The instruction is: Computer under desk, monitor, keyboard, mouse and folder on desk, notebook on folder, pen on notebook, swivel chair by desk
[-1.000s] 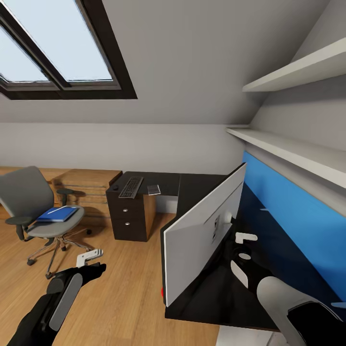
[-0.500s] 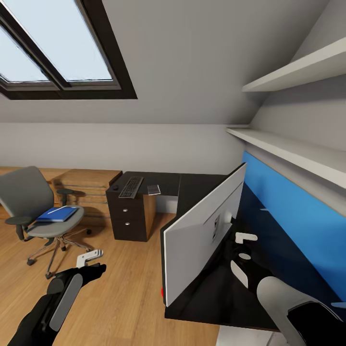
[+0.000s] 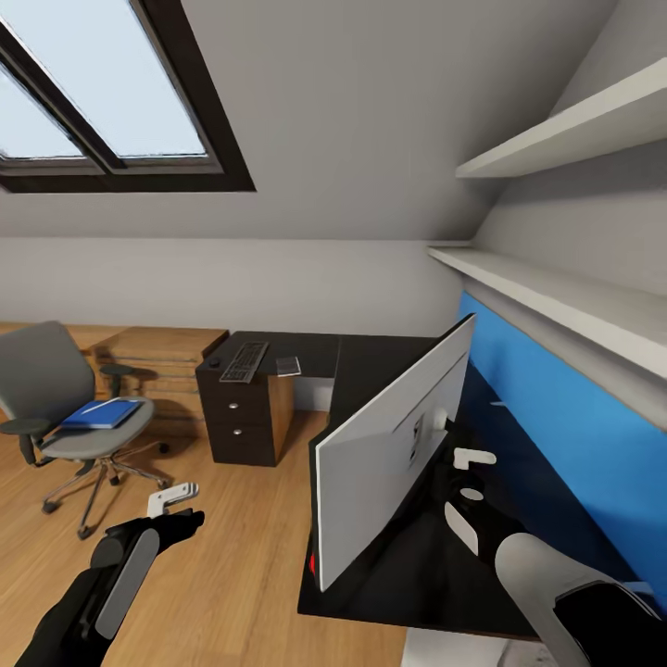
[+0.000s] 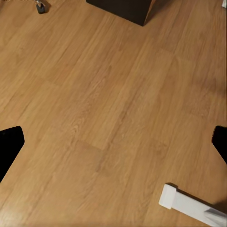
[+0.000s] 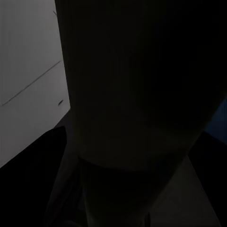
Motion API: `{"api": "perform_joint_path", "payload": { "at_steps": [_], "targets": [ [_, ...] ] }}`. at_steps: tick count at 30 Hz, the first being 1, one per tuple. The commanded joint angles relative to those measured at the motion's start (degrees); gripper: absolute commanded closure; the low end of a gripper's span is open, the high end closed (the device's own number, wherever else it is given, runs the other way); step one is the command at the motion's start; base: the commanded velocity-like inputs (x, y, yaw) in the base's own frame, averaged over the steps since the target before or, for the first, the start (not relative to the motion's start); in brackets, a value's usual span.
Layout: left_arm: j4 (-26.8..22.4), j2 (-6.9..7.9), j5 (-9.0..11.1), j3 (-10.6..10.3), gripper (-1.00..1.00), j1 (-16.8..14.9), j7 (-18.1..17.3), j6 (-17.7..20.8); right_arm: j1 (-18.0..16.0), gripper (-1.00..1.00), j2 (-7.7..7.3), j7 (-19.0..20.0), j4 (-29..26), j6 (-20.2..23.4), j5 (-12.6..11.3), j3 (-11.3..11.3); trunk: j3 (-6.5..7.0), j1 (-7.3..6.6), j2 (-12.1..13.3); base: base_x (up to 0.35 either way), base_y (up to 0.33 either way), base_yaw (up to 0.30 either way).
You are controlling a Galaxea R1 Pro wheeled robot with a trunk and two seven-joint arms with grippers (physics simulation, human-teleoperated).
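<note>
Head view: the right gripper (image 3: 466,472) holds the monitor (image 3: 389,445) over the tabletop (image 3: 371,357); the left gripper (image 3: 172,497) hangs open above the floor (image 3: 241,556).

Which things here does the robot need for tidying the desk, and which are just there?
For the job: monitor, keyboard, mouse, blue folder, grey chair, black desk.

Just there: skylight, wall shelves, wooden cabinet, wooden floor.
</note>
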Motion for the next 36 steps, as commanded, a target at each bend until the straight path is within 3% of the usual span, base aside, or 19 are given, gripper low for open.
{"api": "perform_joint_path", "payload": {
  "at_steps": [1,25,36],
  "targets": [
    [-0.07,0.03,0.62,0.0,-1.0,-0.02,0.48,0.17,-0.09,1.0,-0.02,-0.1,-0.08,-0.24,-0.08,0.54,-0.03,0.01,-0.07,0.0,-0.001,-0.122],
    [-0.03,0.21,0.53,0.07,-1.0,-0.04,0.48,0.17,-0.09,1.0,0.05,-0.1,0.09,-0.24,-0.08,0.62,0.71,0.01,-0.07,0.0,0.0,-0.141],
    [-0.06,0.28,0.53,0.07,-1.0,-0.06,0.48,0.17,-0.09,1.0,0.18,-0.1,0.0,-0.24,-0.01,0.71,0.73,0.01,-0.07,0.0,0.0,-0.019]
  ]
}}
